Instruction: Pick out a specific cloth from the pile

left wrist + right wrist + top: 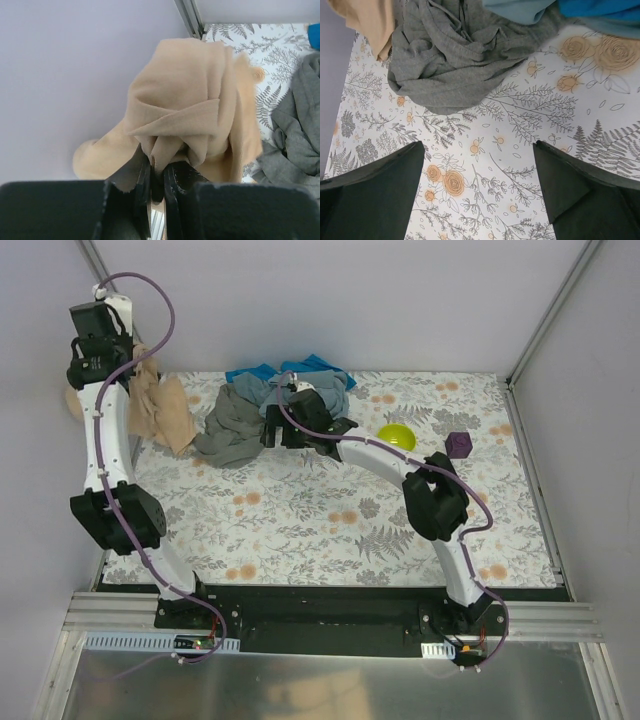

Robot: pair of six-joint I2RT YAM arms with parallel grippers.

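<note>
My left gripper [136, 358] is raised at the far left and shut on the tan cloth [163, 410], which hangs from it down to the table; in the left wrist view the tan cloth [190, 100] is pinched between the fingers of that gripper [159, 175]. The rest of the pile lies at the back: the dark grey cloth [230, 427], the bright blue cloth [262, 372] and the blue-grey cloth [332, 395]. My right gripper [272, 430] is open and empty, hovering over the table just beside the dark grey cloth [450, 60]; it also shows in the right wrist view [477, 150].
A yellow-green bowl [396, 436] and a small purple object [459, 445] sit to the right of the pile. The floral tablecloth [330, 520] covers the table. Grey walls stand to the left and behind, with a metal post [190, 17] in the corner.
</note>
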